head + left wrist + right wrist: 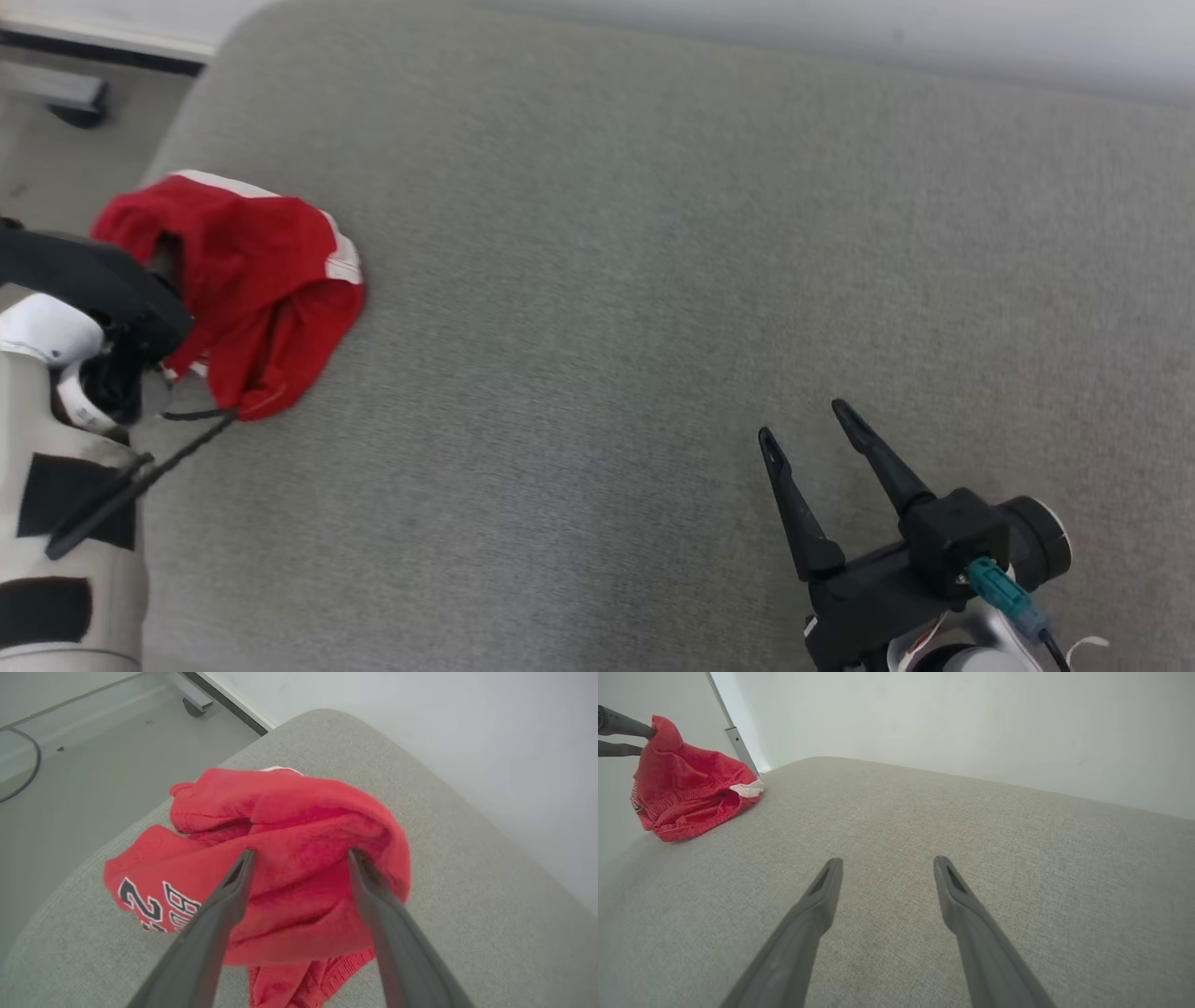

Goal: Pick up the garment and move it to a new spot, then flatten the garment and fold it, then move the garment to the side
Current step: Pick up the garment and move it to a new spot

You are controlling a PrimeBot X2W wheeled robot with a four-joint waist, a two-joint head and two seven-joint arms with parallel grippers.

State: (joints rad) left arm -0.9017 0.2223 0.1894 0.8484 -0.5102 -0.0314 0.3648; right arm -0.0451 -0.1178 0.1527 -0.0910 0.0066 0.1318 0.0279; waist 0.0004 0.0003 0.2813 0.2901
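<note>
At the cushion corner, my left tool straddles the bunched garment, jaws apart, ready, I judge, to pinch. My right tool hangs apart, out of the way.

The grey cushion is lying bare across its whole middle and right side, giving wide room to pass. The red garment is heaping up at the cushion's left edge and blocking that corner. The left gripper is standing spread right at the heap, its fingers possibly touching the cloth, though the view is leaving that unclear. The right gripper is sitting spread over the near right part, well apart from the heap. A pale wall is closing off the far side, and the floor is lying open beyond the left edge.
</note>
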